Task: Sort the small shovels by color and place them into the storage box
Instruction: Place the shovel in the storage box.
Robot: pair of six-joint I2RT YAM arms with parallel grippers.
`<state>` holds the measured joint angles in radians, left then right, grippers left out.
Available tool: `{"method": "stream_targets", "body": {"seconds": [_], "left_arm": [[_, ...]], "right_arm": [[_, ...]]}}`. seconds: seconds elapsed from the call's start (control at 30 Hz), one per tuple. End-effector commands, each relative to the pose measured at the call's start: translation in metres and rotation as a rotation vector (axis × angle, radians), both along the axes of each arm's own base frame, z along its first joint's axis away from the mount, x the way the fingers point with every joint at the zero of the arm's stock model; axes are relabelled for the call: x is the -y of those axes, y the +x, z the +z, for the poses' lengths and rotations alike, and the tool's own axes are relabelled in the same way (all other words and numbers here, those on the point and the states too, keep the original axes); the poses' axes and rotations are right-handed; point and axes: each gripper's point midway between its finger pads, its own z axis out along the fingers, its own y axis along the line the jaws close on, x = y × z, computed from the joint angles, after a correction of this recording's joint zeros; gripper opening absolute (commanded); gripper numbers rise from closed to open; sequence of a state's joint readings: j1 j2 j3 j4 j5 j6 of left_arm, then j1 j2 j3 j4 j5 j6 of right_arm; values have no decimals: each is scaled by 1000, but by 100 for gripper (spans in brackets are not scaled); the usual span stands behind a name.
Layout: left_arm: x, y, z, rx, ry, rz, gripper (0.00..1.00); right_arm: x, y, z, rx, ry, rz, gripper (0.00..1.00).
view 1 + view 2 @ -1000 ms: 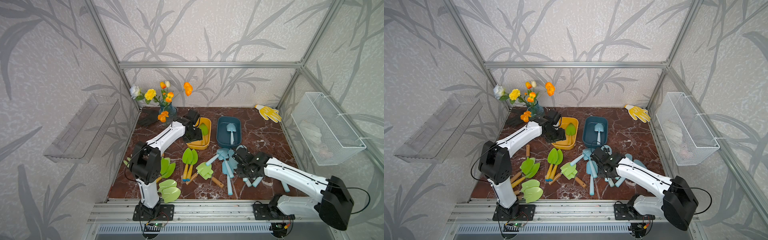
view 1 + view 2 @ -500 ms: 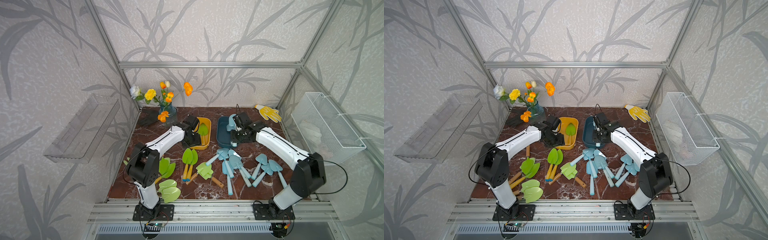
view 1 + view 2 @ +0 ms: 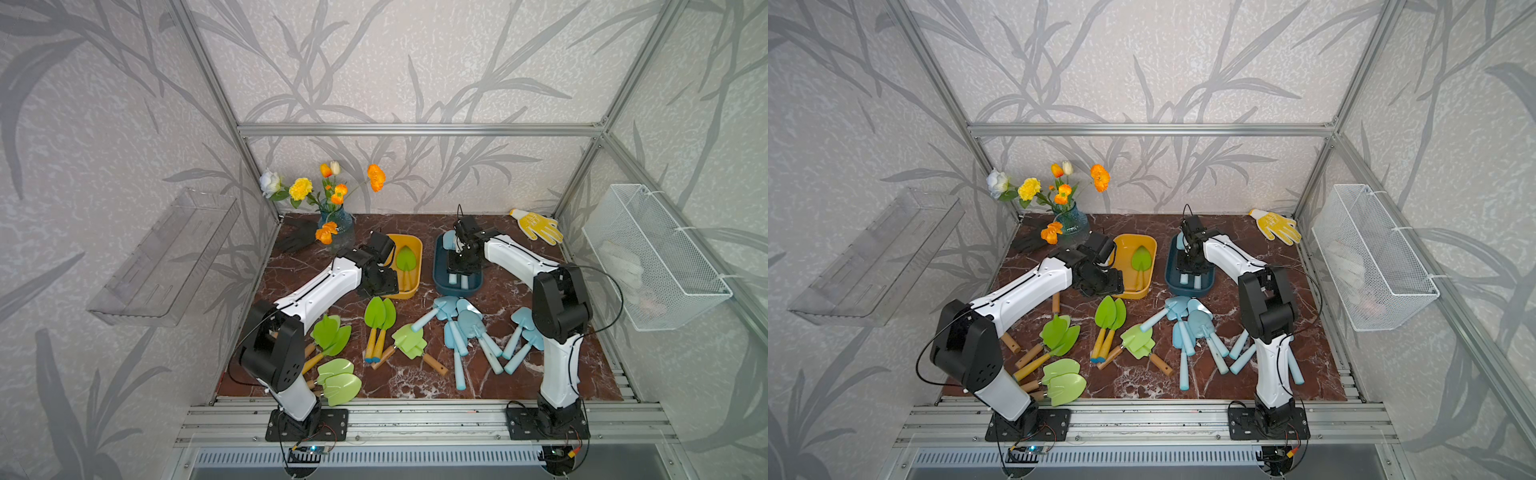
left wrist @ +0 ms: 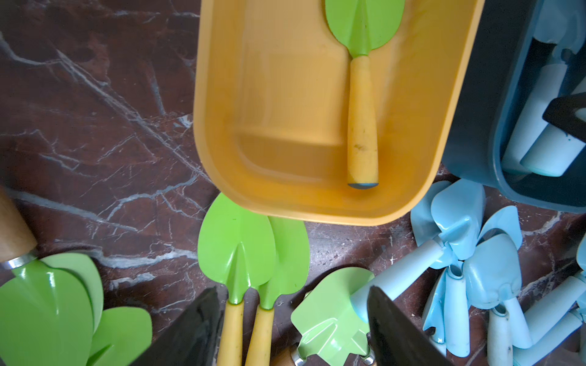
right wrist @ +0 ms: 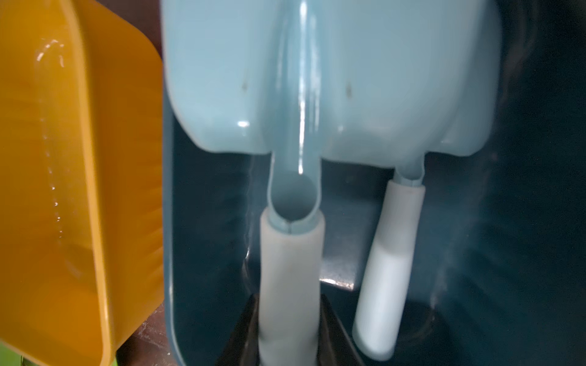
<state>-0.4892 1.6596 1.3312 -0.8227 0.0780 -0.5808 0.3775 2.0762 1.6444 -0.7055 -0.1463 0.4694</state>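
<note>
My left gripper (image 4: pixel 291 294) is open, hovering over a pair of green shovels (image 4: pixel 237 247) that lie just in front of the yellow box (image 4: pixel 203 126). One green shovel (image 3: pixel 405 259) lies inside that box. My right gripper (image 5: pixel 288 332) is shut on the handle of a pale blue shovel (image 5: pixel 290 253) inside the dark blue box (image 5: pixel 539 221), beside another blue shovel (image 5: pixel 390 253). In both top views, several blue shovels (image 3: pixel 469 324) (image 3: pixel 1196 324) lie loose at the middle right. More green shovels (image 3: pixel 332 332) lie front left.
Two lime-green shovels lie between the green and blue piles. A flower vase (image 3: pixel 334 224) and a black glove (image 3: pixel 299 237) are at the back left, a yellow glove (image 3: pixel 538 226) at the back right. A wire basket (image 3: pixel 652 257) hangs on the right wall and a clear shelf (image 3: pixel 166 257) on the left wall.
My right arm swung from the loose blue pile back to the dark blue box, carrying a blue shovel. My left gripper drew back from the yellow box and opened a little wider.
</note>
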Motion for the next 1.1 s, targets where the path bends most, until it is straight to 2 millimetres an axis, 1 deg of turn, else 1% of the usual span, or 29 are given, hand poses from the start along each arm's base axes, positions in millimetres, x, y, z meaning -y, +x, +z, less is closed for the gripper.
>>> {"method": "stream_targets", "body": {"seconds": [0.0,0.1,0.23,0.3,0.37,0.47,0.73,0.83,0.9,1.0,1.07], "left_arm": [[-10,-8,4,5,47,-12,74],[-12,-9,4,4,55,-14,74],[-12,-10,4,0,58,-20,74],[-12,-10,4,-1,58,-24,75],[-12,-11,3,-4,58,-24,77],[-12,-11,4,-4,56,-25,78],[-13,-12,4,-10,55,-15,79],[-15,-15,5,-10,56,-6,79],[-17,-16,6,-7,60,0,79],[-22,-22,7,-12,72,0,79],[-27,-29,5,-23,87,0,80]], "right_arm": [[1,14,-1,7,33,-30,16],[8,15,-12,-13,16,-44,16],[12,15,-19,-26,-1,-56,17],[14,15,-19,-27,-10,-60,18],[16,14,-20,-33,-16,-67,22],[18,11,-24,-50,-24,-72,28],[27,4,-25,-67,-59,-84,35],[29,2,-20,-65,-56,-88,38],[29,2,-12,-49,-52,-90,41],[31,1,8,-8,-44,-93,42],[32,1,27,36,-28,-95,43]]}}
